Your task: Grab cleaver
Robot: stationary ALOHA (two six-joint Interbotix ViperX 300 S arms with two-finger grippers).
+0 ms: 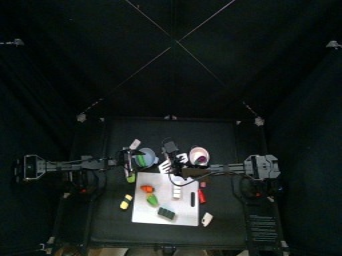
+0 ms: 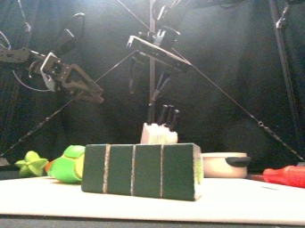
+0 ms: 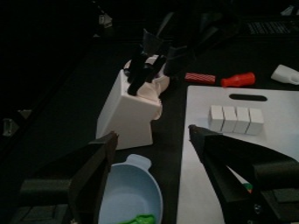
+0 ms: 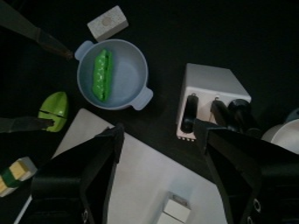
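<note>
A white knife block [image 4: 212, 94] stands on the black table with several black handles [image 4: 194, 110] sticking out of it. Which handle is the cleaver's I cannot tell; all blades are hidden inside. My right gripper [image 4: 163, 162] hangs open above the block [image 2: 158, 134], its jaws spread wide with nothing between them. In the top view the right gripper [image 1: 178, 165] sits by the block [image 1: 171, 153]. My left gripper [image 3: 158, 166] is open and empty too, a short way off from the block [image 3: 128, 105] and over the blue bowl.
A blue bowl [image 4: 114, 74] holding a green pod sits beside the block. A white cutting board [image 1: 167, 195] with small toy foods lies toward the table's front. A green-and-white sliced block [image 2: 141, 169] stands at the front edge. A red item [image 3: 222, 79] lies beyond the board.
</note>
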